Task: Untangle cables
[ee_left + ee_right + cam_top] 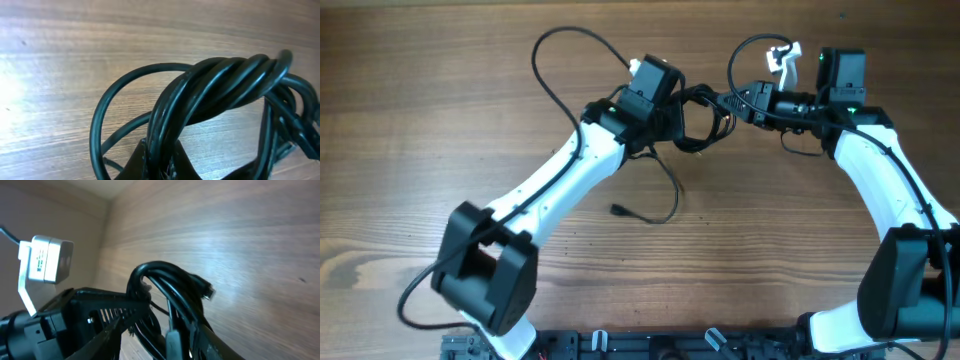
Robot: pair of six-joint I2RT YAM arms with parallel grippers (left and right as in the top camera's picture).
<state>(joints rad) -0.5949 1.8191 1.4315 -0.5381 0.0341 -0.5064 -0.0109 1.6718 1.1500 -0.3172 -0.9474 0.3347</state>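
Only the left pincer (pixel 160 162) clamps one tangled black cable bundle (pixel 220 85).

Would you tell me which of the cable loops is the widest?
The single-strand loop at the tangle's far left; the rest are smaller, crowded by the bundle.

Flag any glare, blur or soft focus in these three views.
Overhead: evenly lit and sharp, with only faint shadows. Left wrist: bright glare on the table at left, and the cable bundle is slightly soft close up. Right wrist: a pale sheen across the table, and the near foreground is blurred.
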